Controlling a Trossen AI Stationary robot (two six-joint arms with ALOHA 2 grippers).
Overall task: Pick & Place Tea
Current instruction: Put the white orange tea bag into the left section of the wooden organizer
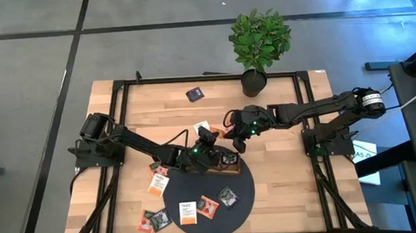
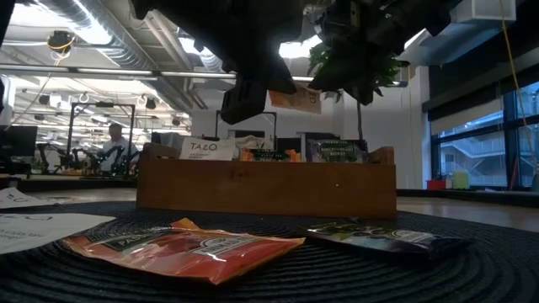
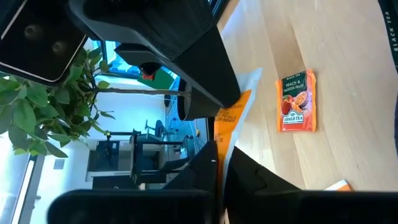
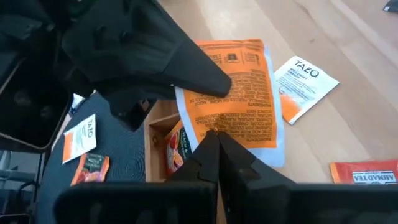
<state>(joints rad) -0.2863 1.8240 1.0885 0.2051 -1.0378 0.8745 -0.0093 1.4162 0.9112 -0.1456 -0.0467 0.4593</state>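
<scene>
Two tools (image 4: 214,138) (image 3: 217,163) pinch one orange sachet (image 4: 239,87) above one tray (image 2: 266,187)

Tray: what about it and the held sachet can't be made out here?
High view: the left arm mostly covers the tray; its contents are too small to tell.
Low view: the tray's front wall hides its compartments; only sachet tops show.
Left wrist view: the orange sachet shows edge-on, so its print cannot be read.

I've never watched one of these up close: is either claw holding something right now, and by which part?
Yes. The right gripper pinches one edge of an orange tea sachet, and the left gripper pinches another edge, above the wooden tray.
</scene>
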